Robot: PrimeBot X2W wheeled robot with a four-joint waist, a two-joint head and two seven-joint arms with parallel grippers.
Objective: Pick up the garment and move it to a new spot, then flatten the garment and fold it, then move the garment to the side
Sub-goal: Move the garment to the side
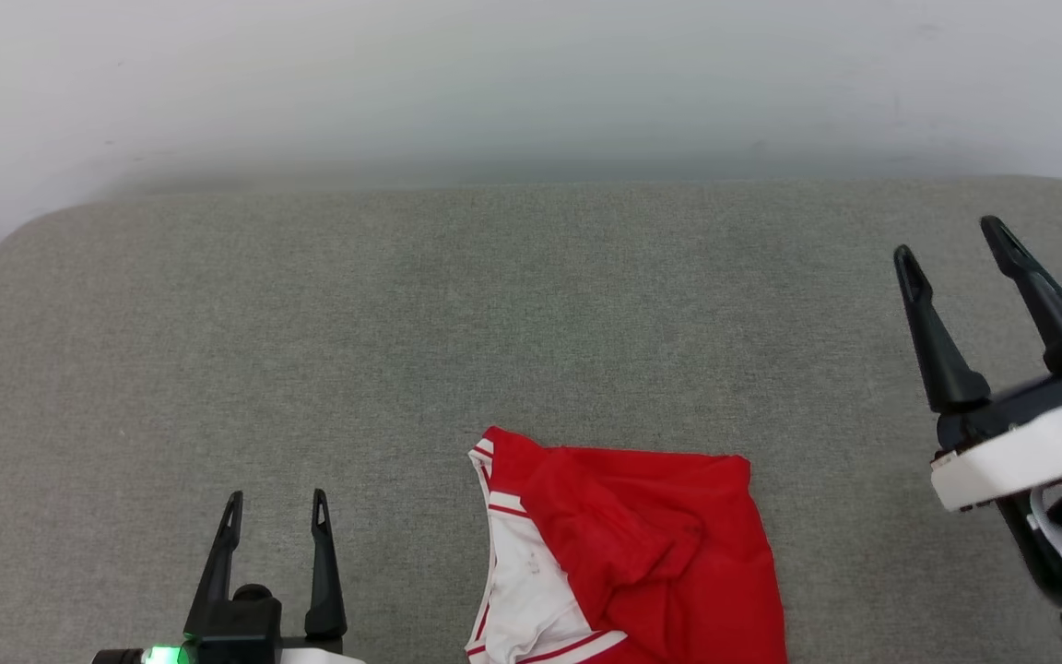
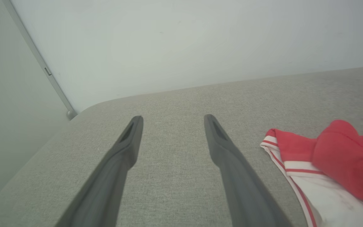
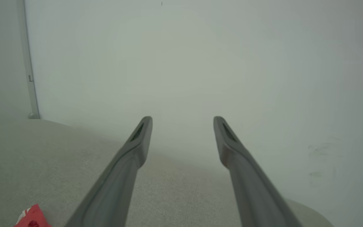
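Note:
The garment (image 1: 642, 553), red with a white sleeve and red-and-white striped trim, lies crumpled in a heap at the near middle of the grey cushioned surface (image 1: 494, 304). It runs off the bottom edge of the head view. My left gripper (image 1: 275, 512) is open at the lower left, a short way left of the garment, with nothing between its fingers. My right gripper (image 1: 950, 242) is open at the far right, raised and apart from the cloth. In the left wrist view the garment (image 2: 332, 157) lies right of the open left gripper (image 2: 172, 119). A red corner of the garment (image 3: 31, 217) shows left of the open right gripper (image 3: 183, 121).
A pale wall (image 1: 531, 83) rises just behind the surface's far edge. The surface's rounded corners show at the far left (image 1: 24, 231) and far right. A thin vertical strip (image 2: 39, 63) runs down the wall near the left corner.

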